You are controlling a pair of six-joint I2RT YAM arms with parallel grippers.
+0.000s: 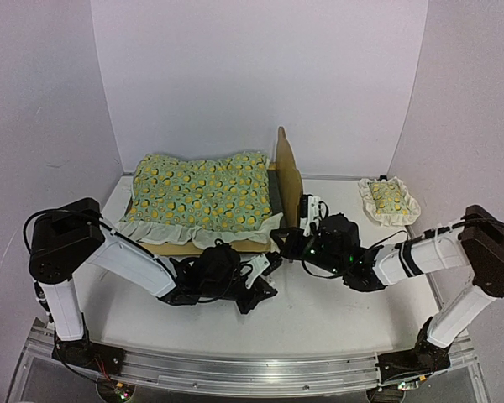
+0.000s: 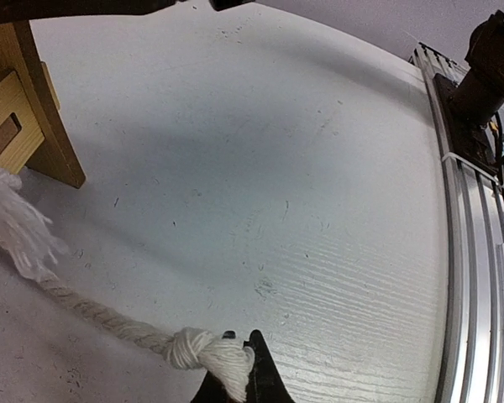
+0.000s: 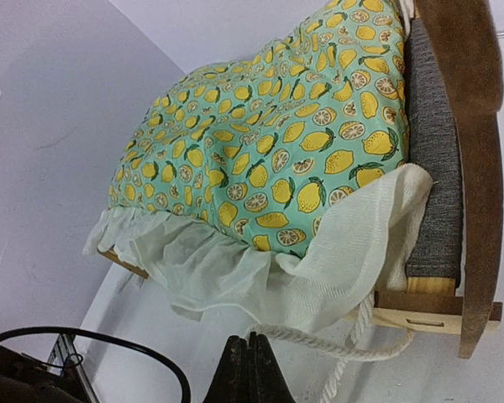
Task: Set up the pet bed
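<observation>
The pet bed [image 1: 287, 168] is standing on the white table [image 1: 336, 311], its tall curved headboard rising at its right end. A lemon-print blanket [image 1: 203, 191] with a pale ruffle is lying over the bed, covering nearly all of it and spilling over the bed's front rail. The grey mattress pad [image 3: 433, 159] is showing only in a strip just beside the headboard. A small matching pillow [image 1: 387, 200] is lying well apart from the bed, off beyond the headboard. A white rope [image 2: 92, 306] is running from the bed's front corner to the grippers, its frayed end near a bed leg. The left gripper [image 2: 242, 336] is resting low in front of the bed's front rail with its jaws closed; the rope's knotted end is lying against its fingertips [image 2: 257, 353], and it is unclear whether they are pinching it. The right gripper [image 3: 250, 340] is hanging just in front of the bed's headboard corner, jaws closed on part of the white rope
</observation>
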